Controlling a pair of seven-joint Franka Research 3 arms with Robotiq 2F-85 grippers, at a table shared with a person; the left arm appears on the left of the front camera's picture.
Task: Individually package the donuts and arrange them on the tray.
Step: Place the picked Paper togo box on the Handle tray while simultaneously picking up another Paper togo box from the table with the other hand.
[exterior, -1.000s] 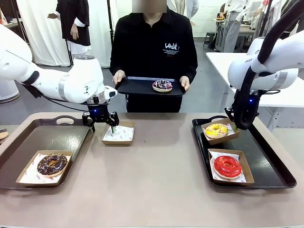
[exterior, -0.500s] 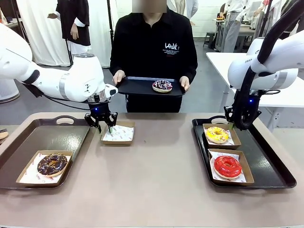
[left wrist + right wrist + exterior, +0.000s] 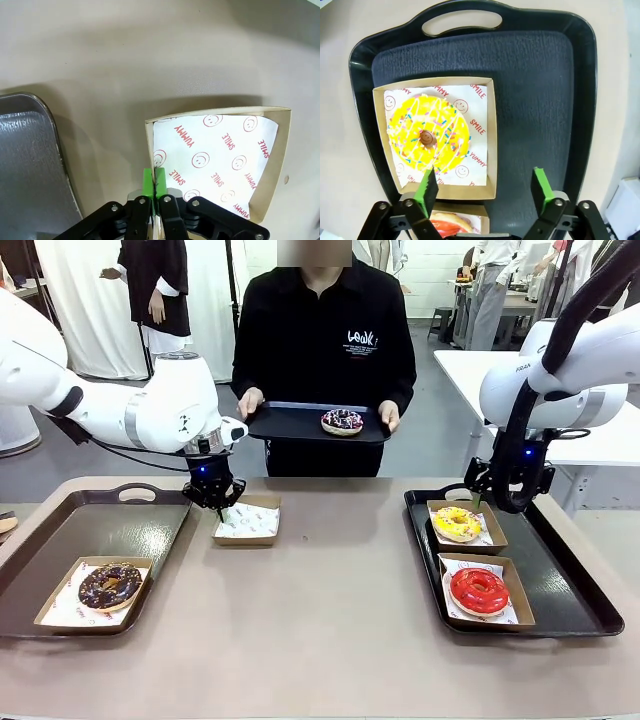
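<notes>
Kraft-brown card box (image 3: 247, 521), lined with white printed paper and with no donut in it, is seen on the tabletop (image 3: 320, 620) between the two trays. Its near-left wall is pinched by the left hand (image 3: 154, 182), green pads pressed together on the card edge. The right hand (image 3: 484, 189) is spread wide, hovering above the right tray (image 3: 570, 590) with nothing held.

Donut positions:
- yellow donut (image 3: 456, 520): boxed, far end of the right tray.
- red donut (image 3: 479, 590): boxed, just nearer on the same tray.
- brown donut (image 3: 110, 585): boxed, near corner of the left tray (image 3: 100, 525).
- sprinkled donut (image 3: 342, 420): unboxed, on a small tray held by the person (image 3: 322, 340) across the tabletop.

Judged stage: three packaged, one outstanding; the pinched box is presumably meant for it.

Risks noted:
1. The grip is on a single thin wall near a corner. If lifted, the box may tilt or the card may fold or tear.
2. The paper liner lies loose and may slide out if the box is tipped.
3. If dragged toward the left tray, the box could catch on the raised rim.
4. The yellow donut's box lies directly under the open right hand and could be knocked if that hand is lowered.
</notes>
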